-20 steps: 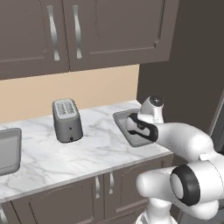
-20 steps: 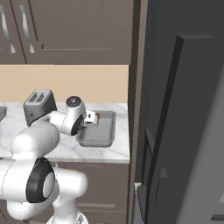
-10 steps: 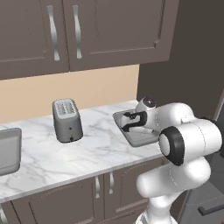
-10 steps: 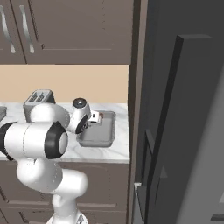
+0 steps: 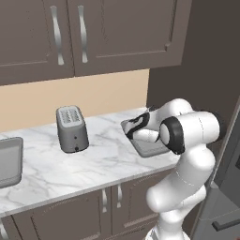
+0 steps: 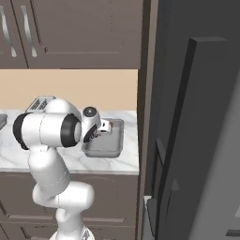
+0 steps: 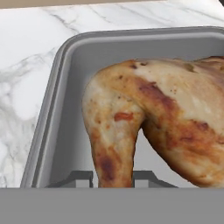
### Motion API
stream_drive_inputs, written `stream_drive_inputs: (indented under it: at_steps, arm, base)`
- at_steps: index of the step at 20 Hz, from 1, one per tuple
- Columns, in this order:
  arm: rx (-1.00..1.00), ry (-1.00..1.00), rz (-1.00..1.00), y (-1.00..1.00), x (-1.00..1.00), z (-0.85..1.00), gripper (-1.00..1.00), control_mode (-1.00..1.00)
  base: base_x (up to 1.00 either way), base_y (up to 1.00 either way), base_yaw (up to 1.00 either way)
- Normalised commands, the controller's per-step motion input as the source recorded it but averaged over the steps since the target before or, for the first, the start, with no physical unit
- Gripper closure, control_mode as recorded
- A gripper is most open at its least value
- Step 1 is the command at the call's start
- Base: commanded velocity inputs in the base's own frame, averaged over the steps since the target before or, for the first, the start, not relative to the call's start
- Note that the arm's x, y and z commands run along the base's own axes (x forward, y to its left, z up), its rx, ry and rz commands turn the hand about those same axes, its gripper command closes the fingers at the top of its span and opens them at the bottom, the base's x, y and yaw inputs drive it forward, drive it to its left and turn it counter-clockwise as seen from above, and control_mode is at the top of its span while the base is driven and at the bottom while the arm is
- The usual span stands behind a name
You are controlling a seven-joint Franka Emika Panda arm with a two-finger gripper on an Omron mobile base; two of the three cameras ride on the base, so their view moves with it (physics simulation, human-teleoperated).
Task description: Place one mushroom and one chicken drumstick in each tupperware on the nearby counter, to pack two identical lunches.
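Golden-brown chicken drumstick [image 7: 148, 127] is clamped by its narrow end in the tool [image 7: 114, 178] — held above the grey tupperware [image 7: 57, 113] for release inside. The tray rests on the marble countertop [image 5: 93, 164], well apart from the toaster [image 5: 71, 128].

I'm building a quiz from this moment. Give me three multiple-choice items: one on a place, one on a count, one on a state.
1. Where is the chicken drumstick?
A. Over a tupperware
B. On the toaster
C. On the floor

2. How many slots does the toaster's top show?
A. One
B. Two
C. Four

3. The gripper is:
A. Open, apart from everything
B. Shut on the drumstick
C. Shut on nothing

Key: 1 A, grey tray walls surround it; 2 B, two dark slots on top; 3 B, jaws pinch its narrow end.
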Motion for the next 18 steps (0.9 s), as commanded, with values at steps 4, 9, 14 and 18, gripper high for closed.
stream_drive_inputs:
  at_steps: [4, 9, 14, 18]
  arm:
    - [0.0, 0.0, 0.0, 0.0, 0.39, -0.28, 1.0, -1.0]
    - [0.0, 0.0, 0.0, -0.08, 0.17, -0.07, -1.0, -1.0]
    - [0.0, 0.0, 0.0, -0.01, 0.0, 0.17, -1.0, -1.0]
    - [0.0, 0.0, 0.0, 0.0, -0.11, 0.31, -1.0, -1.0]
  base:
    - [0.0, 0.0, 0.0]
    - [0.0, 0.0, 0.0]
    - [0.0, 0.0, 0.0]
    - [0.0, 0.0, 0.0]
